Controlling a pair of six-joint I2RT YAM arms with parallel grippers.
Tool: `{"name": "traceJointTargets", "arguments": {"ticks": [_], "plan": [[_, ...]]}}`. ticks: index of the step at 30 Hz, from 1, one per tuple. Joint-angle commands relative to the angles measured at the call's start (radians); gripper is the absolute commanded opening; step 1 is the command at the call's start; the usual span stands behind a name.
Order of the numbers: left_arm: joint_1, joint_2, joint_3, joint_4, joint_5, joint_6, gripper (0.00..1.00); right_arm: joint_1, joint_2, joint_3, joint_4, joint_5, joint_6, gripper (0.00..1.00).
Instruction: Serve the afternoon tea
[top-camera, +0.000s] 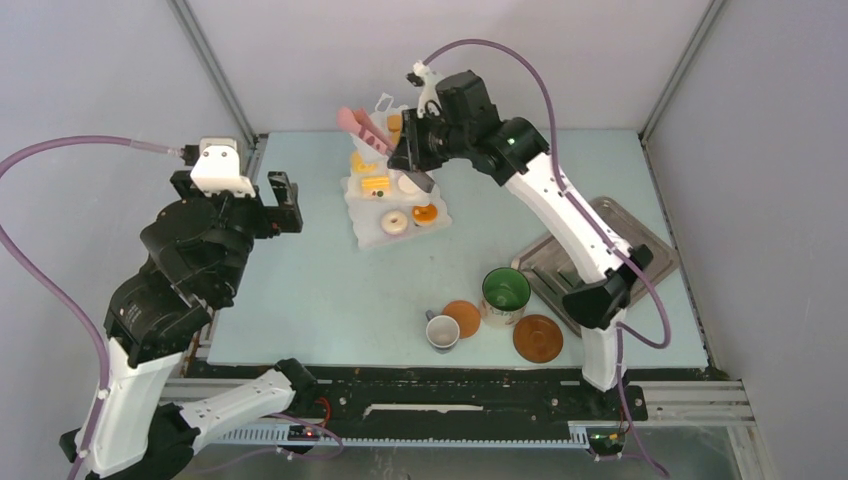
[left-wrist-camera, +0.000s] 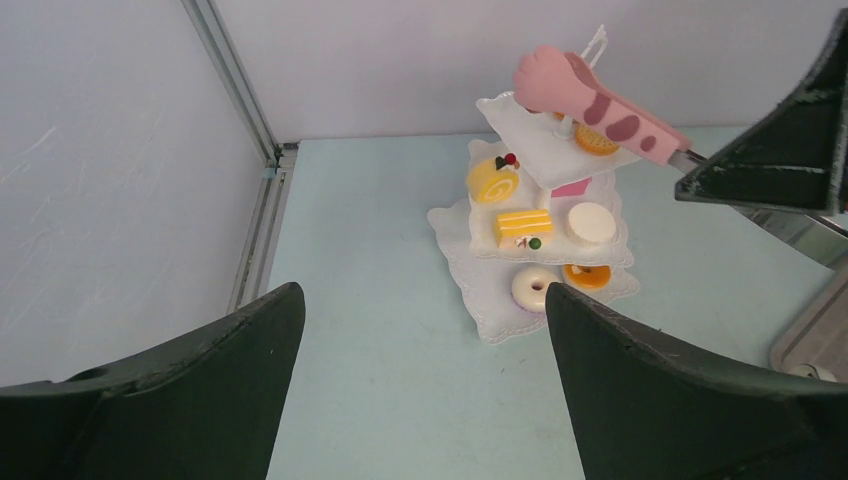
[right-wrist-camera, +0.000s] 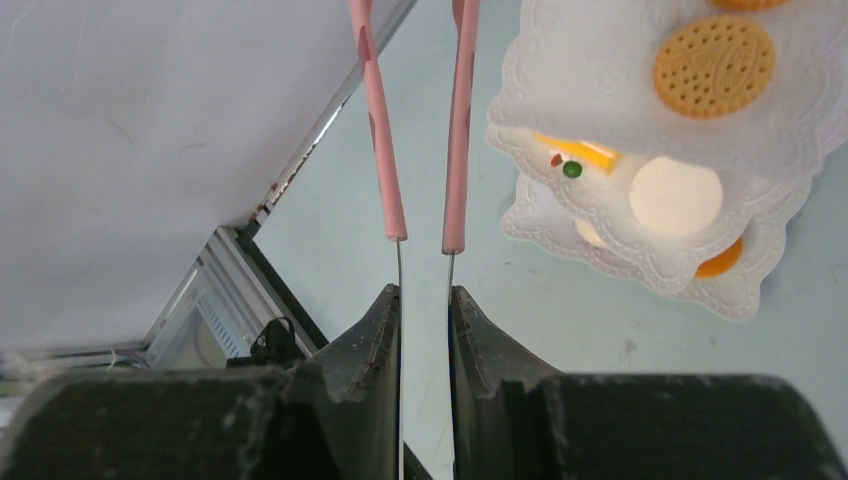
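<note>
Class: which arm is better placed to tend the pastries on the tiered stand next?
Probably the right arm: its jaws are shut on the pink tongs, held right by the three-tier stand. The left arm has open, empty jaws, farther off.

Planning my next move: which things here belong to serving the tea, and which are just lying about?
For the tea: three-tier stand, toy pastries, white cup, brown saucer, green-lined mug; pink tongs, gripped in the right hand.
Not for the tea: grey tray, lying idle.
</note>
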Motion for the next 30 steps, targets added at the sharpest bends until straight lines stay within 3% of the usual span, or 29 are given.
{"name": "traceJointTargets", "arguments": {"ticks": [1, 8, 30], "plan": [[0.005, -0.015, 0.026, -0.001, -0.024, -0.019, 0.98, -0.004, 0.082, 0.179, -0.074, 0.018, -0.014, 0.0], [0.004, -0.038, 0.001, -0.008, -0.036, -0.027, 0.98, -0.03, 0.078, 0.12, -0.075, 0.026, -0.001, 0.01], [0.004, -0.043, 0.003, -0.032, -0.027, -0.033, 0.98, -0.049, 0.126, 0.121, -0.148, 0.065, -0.04, 0.22]]}}
